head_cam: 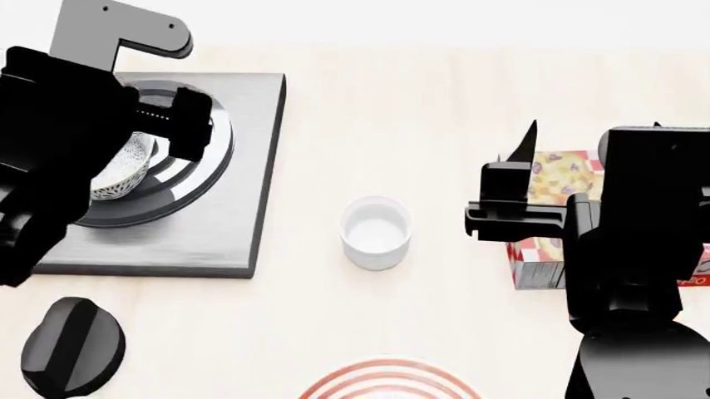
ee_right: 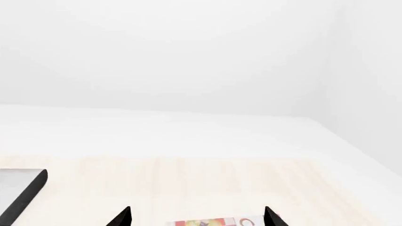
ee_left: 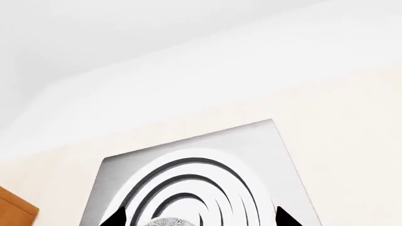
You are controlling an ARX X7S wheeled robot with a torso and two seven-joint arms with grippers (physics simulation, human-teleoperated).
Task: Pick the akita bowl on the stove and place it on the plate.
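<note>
Pale wooden counter; akita bowl (head_cam: pixel 122 170) sits on stove (head_cam: pixel 166 179), far left; left gripper (ee_left: pixel 197 217) spread wide above it, empty; reach in hand; descent and closure next; plate (head_cam: pixel 388 381) at bottom centre.

The stove (head_cam: pixel 239 166) looks like smooth grey metal with a matt finish — the table (head_cam: pixel 444 125) is pale wood, the white cup (head_cam: pixel 375 231) smooth, the knob (head_cam: pixel 72 347) matt black.
</note>
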